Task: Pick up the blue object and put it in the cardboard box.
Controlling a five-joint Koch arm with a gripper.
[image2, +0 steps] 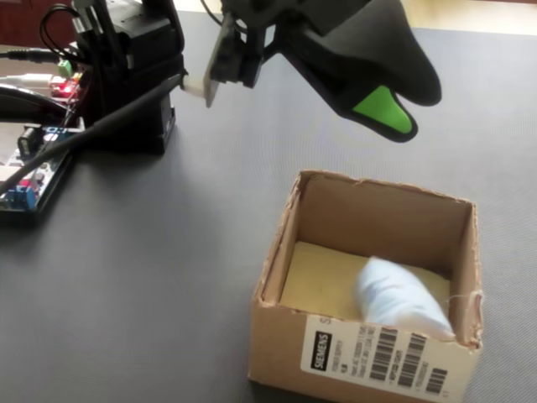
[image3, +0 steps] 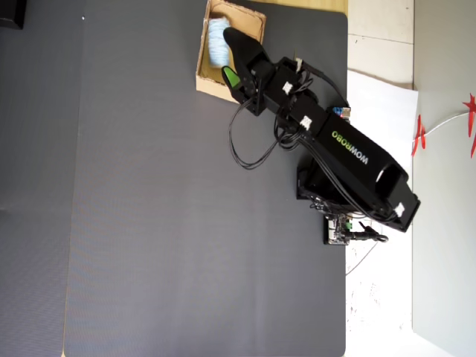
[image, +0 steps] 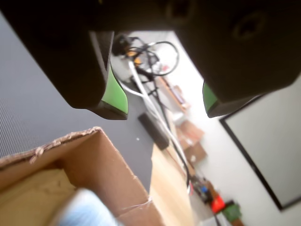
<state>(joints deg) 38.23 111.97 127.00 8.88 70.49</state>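
The pale blue object [image2: 399, 299] lies inside the cardboard box [image2: 369, 359], against the near right wall in the fixed view. It shows blurred at the bottom of the wrist view [image: 87, 210], within the box [image: 109, 165]. My gripper [image: 163, 110] hangs above the box, open, its green-padded jaws wide apart with nothing between them. In the fixed view the gripper [image2: 393, 111] hovers over the box's far wall. From overhead, the gripper [image3: 231, 63] partly covers the box [image3: 251, 16] and the blue object [image3: 217, 39].
The arm's black base [image2: 134, 75] and a circuit board [image2: 33, 172] with cables stand at the left of the fixed view. The dark grey mat [image3: 149, 193] carries on well to the right of the box; beyond lie a wooden surface [image: 169, 188] and white paper [image3: 379, 111].
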